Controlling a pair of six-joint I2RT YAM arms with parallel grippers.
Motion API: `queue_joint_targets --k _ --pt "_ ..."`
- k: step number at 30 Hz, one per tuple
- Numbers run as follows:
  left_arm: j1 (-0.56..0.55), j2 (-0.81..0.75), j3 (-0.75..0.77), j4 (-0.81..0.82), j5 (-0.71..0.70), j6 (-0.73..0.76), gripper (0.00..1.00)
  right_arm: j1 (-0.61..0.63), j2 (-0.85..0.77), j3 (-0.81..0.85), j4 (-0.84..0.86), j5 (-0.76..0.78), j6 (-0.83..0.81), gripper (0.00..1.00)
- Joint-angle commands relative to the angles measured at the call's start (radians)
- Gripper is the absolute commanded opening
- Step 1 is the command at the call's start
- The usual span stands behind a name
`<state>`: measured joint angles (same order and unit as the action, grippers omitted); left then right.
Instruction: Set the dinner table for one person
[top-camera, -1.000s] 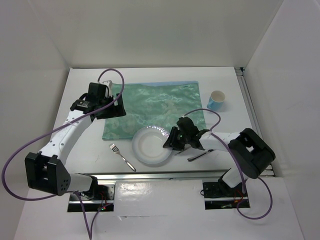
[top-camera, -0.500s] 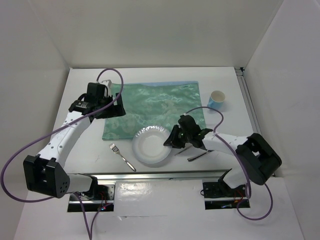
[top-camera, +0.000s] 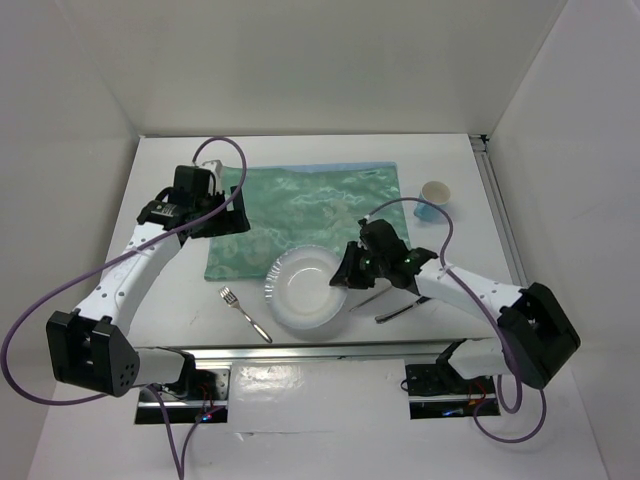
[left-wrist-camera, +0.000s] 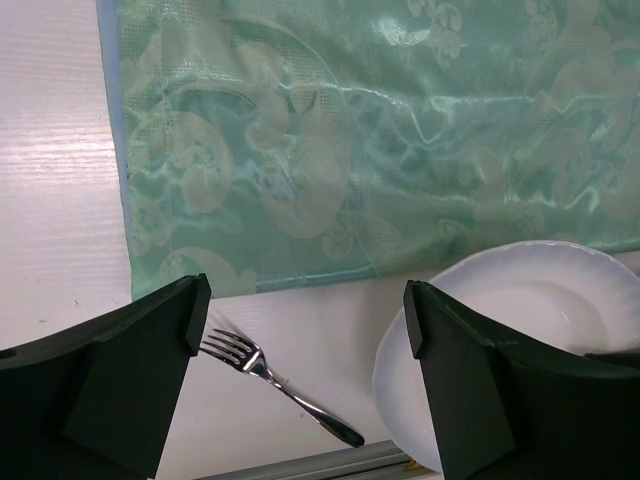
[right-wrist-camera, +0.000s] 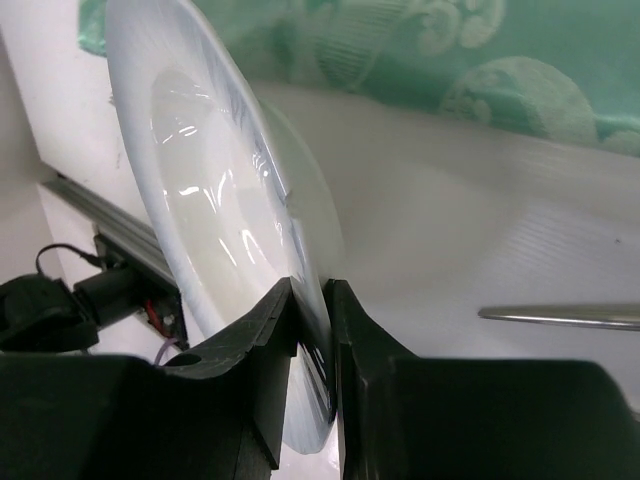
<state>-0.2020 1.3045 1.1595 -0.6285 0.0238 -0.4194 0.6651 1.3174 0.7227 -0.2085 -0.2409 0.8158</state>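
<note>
One plate (top-camera: 300, 292) in right claw (top-camera: 344, 279)

White dinner table (top-camera: 300, 150), shiny green placemat (top-camera: 310, 205) with pale swirls, white plate (top-camera: 305, 292), silver fork (top-camera: 245, 313), light blue cup (top-camera: 435, 191) at right, maybe white inside

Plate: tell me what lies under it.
Under the plate show bare table and the placemat edge. The right fingers pinch its rim; its middle hides the rest.
</note>
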Motion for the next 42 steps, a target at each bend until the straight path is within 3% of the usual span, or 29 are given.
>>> queue_joint_targets --k 1,10,23,42 --pt "-0.005 -0.008 0.035 -0.01 -0.022 0.008 0.98 0.007 -0.084 0.115 0.025 -0.09 -0.037 0.0" --pt "-0.005 -0.017 0.026 0.0 -0.022 -0.012 0.99 0.007 -0.124 0.191 -0.023 -0.049 -0.069 0.0" --pt "-0.005 -0.105 0.017 0.0 -0.09 -0.039 1.0 -0.027 0.049 0.299 0.096 -0.047 -0.104 0.0" --pt "-0.005 -0.114 0.037 -0.011 -0.099 -0.058 1.0 -0.123 0.201 0.417 0.168 -0.067 -0.086 0.0"
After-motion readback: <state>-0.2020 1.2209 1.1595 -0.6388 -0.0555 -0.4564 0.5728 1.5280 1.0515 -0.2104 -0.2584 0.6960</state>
